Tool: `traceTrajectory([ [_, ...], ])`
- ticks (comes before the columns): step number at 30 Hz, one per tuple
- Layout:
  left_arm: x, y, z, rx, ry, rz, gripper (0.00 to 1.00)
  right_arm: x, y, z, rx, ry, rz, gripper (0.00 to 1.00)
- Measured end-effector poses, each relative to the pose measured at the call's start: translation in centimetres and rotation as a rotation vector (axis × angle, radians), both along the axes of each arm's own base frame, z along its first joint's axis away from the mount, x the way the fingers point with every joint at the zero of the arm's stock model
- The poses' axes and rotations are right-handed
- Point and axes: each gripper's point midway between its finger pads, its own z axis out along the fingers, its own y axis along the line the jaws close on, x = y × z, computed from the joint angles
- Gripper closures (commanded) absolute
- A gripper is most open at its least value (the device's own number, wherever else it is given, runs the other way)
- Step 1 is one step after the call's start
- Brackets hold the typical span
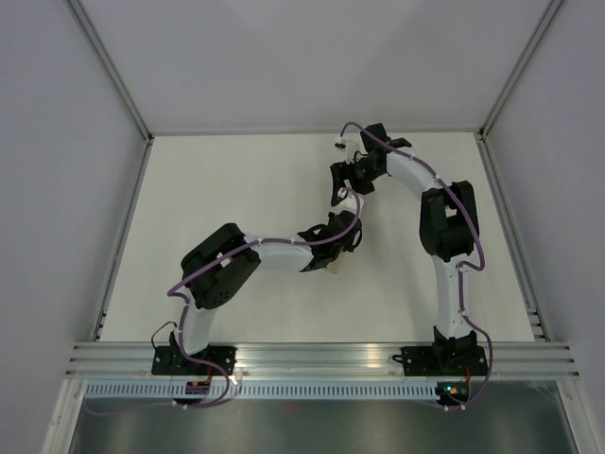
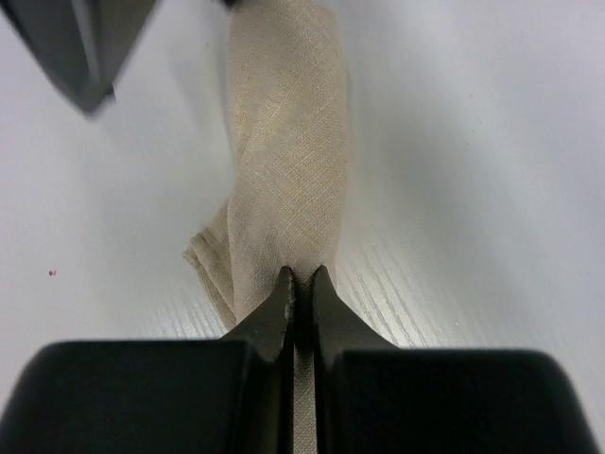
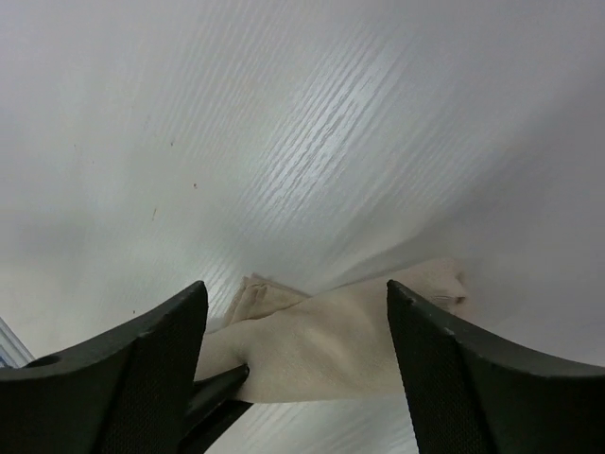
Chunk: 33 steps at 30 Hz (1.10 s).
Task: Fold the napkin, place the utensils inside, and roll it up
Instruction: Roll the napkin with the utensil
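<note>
The tan napkin (image 2: 288, 142) lies rolled into a narrow twisted bundle on the white table. My left gripper (image 2: 302, 276) is shut on its middle, with cloth pinched between the jaws. In the right wrist view the napkin (image 3: 350, 340) lies below my right gripper (image 3: 294, 286), which is open and hovers over it with a finger on either side. From above, only a small tan bit of napkin (image 1: 333, 270) shows under the left gripper (image 1: 331, 253). The right gripper (image 1: 342, 189) is just beyond it. No utensils are in sight.
One finger of the right gripper (image 2: 85, 52) shows at the top left of the left wrist view. The left gripper's tip (image 3: 208, 392) shows in the right wrist view. The white table (image 1: 236, 189) has aluminium frame rails (image 1: 321, 357) along its near edge and walls around it.
</note>
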Motion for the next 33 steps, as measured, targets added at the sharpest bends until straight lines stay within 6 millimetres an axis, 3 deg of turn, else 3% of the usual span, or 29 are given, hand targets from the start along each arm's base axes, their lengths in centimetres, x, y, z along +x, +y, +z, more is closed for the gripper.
traceTrajectory([
  [6, 0.1, 0.0, 0.0, -0.111, 0.078, 0.011, 0.98, 3.9, -2.5, 4.1, 0.032, -0.111, -0.075, 0.14],
  [12, 0.4, 0.3, 0.1, -0.283, 0.202, 0.027, 0.98, 4.9, -5.4, 5.9, 0.033, -0.143, -0.136, 0.13],
  [20, 0.3, 0.5, -0.2, -0.528, 0.378, 0.039, 0.98, 1.5, -6.8, 6.3, 0.015, -0.12, -0.131, 0.23],
  [33, -1.0, -0.9, -0.5, -0.716, 0.552, 0.024, 0.98, -3.1, -6.8, 1.6, -0.023, 0.021, -0.091, 0.38],
])
